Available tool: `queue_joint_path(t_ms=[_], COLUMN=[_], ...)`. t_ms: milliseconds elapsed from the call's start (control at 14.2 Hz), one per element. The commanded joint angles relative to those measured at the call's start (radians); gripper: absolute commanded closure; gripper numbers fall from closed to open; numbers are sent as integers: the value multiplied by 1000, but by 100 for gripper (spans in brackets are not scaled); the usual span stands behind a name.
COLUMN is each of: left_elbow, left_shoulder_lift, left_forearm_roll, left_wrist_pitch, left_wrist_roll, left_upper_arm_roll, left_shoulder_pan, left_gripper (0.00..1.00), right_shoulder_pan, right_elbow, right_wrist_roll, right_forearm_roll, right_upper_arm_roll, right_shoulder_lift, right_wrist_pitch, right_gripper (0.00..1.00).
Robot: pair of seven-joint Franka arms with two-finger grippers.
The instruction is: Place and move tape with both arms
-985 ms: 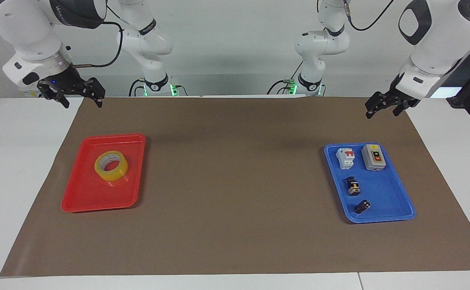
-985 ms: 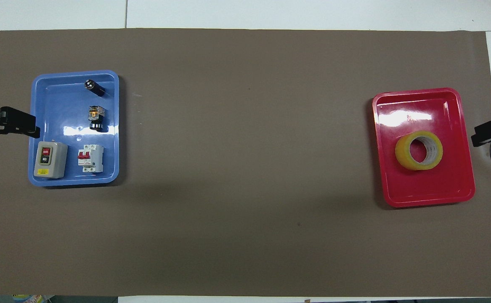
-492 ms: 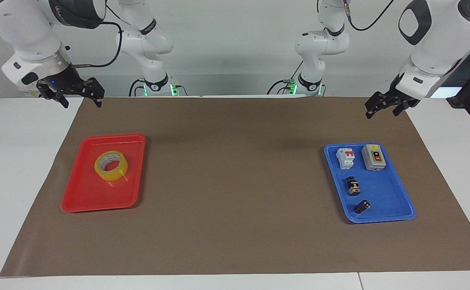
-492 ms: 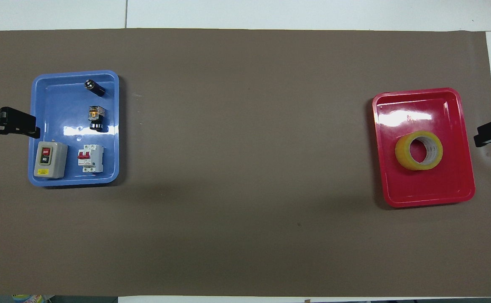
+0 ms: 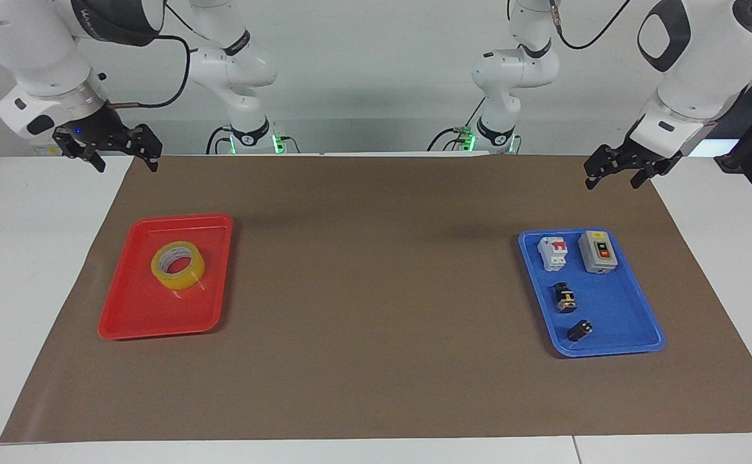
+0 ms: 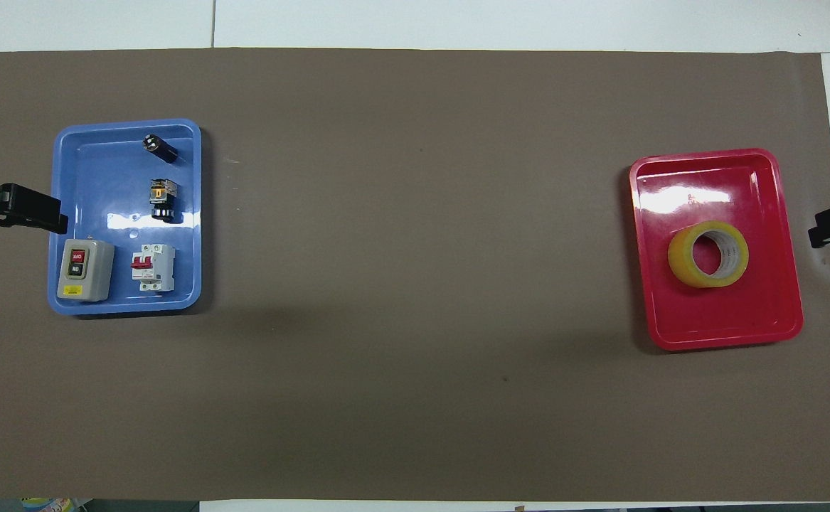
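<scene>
The tape (image 5: 178,265), a yellow translucent roll with a whitish core, lies flat in the red tray (image 5: 137,319) toward the right arm's end of the table; it also shows in the overhead view (image 6: 708,254). My right gripper (image 5: 127,165) is open and empty, up in the air over the table's white edge beside the red tray. My left gripper (image 5: 611,183) is open and empty, up in the air over the mat's edge beside the blue tray (image 5: 633,322). Neither gripper touches anything.
The blue tray (image 6: 73,142) toward the left arm's end holds a grey switch box (image 5: 598,252), a white and red breaker (image 5: 553,252) and two small black parts (image 5: 564,299). A brown mat (image 5: 376,290) covers the table.
My right gripper has hardly moved, only a touch outward, away from the red tray. The left gripper has hardly moved. The tape has stayed in place.
</scene>
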State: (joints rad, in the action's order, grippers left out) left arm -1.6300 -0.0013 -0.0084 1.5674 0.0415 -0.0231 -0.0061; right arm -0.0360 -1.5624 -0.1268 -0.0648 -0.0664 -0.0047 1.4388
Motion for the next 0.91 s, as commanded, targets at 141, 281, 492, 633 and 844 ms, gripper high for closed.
queue_joint_path(t_ms=[141, 281, 492, 633, 844], left_elbow=[-28, -28, -28, -28, -28], left_shoulder_lift=[-25, -25, -25, -25, -25], left_forearm_roll=[-18, -18, -18, -18, -18], left_wrist_pitch=[16, 16, 16, 16, 16], left_wrist_roll=[14, 14, 14, 14, 14], left_upper_arm_roll=[2, 2, 2, 2, 2], left_shoulder_pan=[9, 8, 6, 9, 8], left_gripper=[0, 0, 0, 0, 0], right_shoulder_pan=[-2, -1, -1, -1, -1], right_elbow=[4, -1, -5, -5, -5], right_wrist_roll=[6, 4, 4, 4, 4], right_forearm_roll=[10, 26, 30, 29, 28], right_upper_arm_roll=[-7, -7, -6, -6, -7], right_shoulder_lift=[-6, -8, -9, -9, -9], right_wrist_pitch=[3, 8, 8, 9, 12], right_gripper=[0, 0, 0, 0, 0])
